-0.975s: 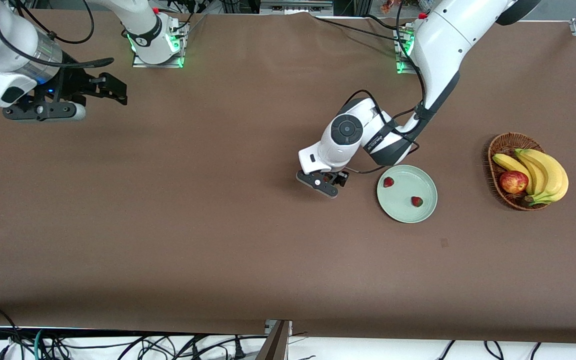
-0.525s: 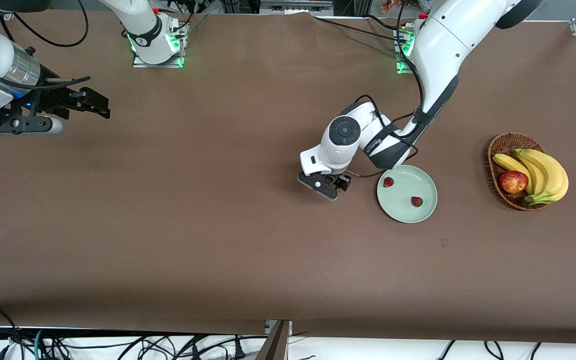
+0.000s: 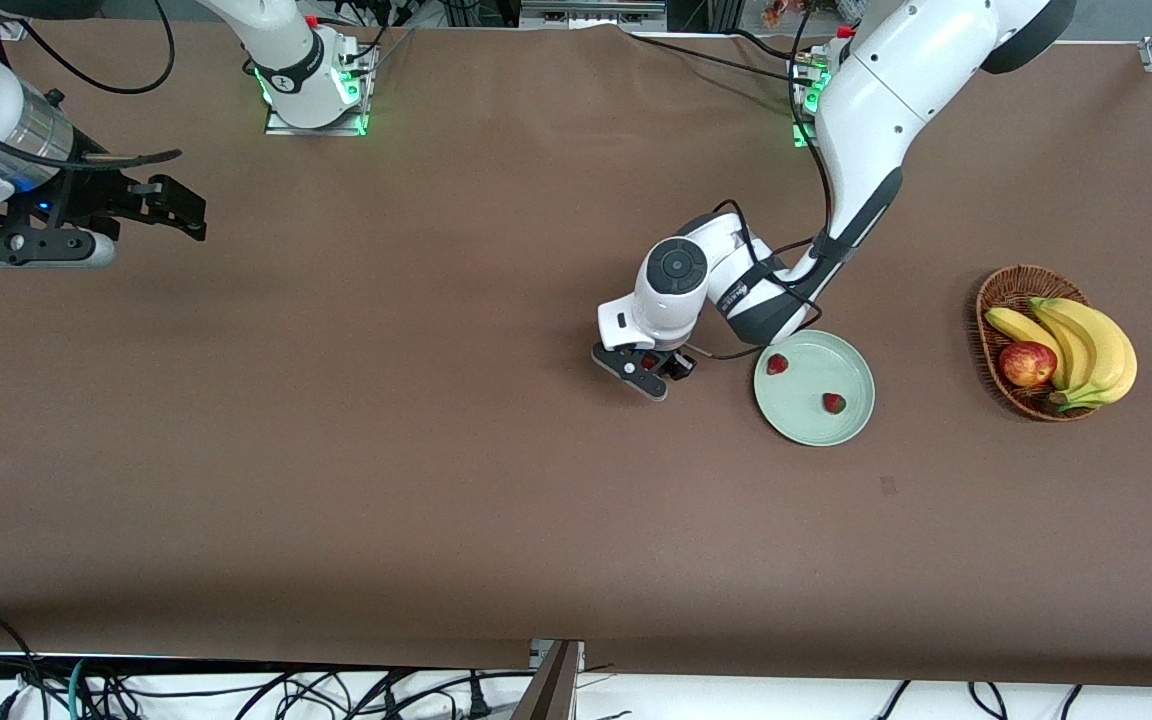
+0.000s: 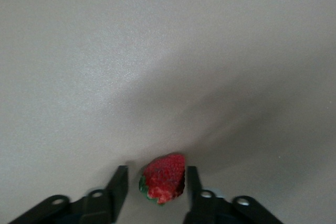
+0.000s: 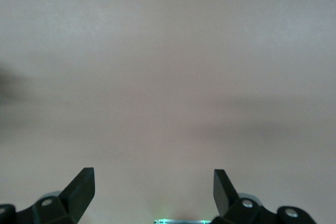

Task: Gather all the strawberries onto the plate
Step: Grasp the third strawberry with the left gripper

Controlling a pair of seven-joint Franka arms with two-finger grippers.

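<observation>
The pale mint-green plate point(image 3: 841, 420) lies toward the left arm's end of the table with two strawberries on it, one point(image 3: 777, 364) near its rim and one point(image 3: 834, 403) nearer the front camera. The third strawberry point(image 4: 164, 178) lies on the brown table beside the plate, toward the right arm's end. My left gripper point(image 3: 648, 362) is low over it, partly open, with a finger on each side: one touches the berry, the other stands a small gap off. My right gripper point(image 3: 181, 208) is open and empty above the table at the right arm's end.
A brown wicker basket point(image 3: 998, 290) with bananas point(image 3: 1086, 345) and a red-yellow apple point(image 3: 1027, 363) stands at the left arm's end of the table. Cables hang along the table's front edge.
My left gripper has sunk a little over the third strawberry. My right arm has drawn back toward the table's end at the right arm's side.
</observation>
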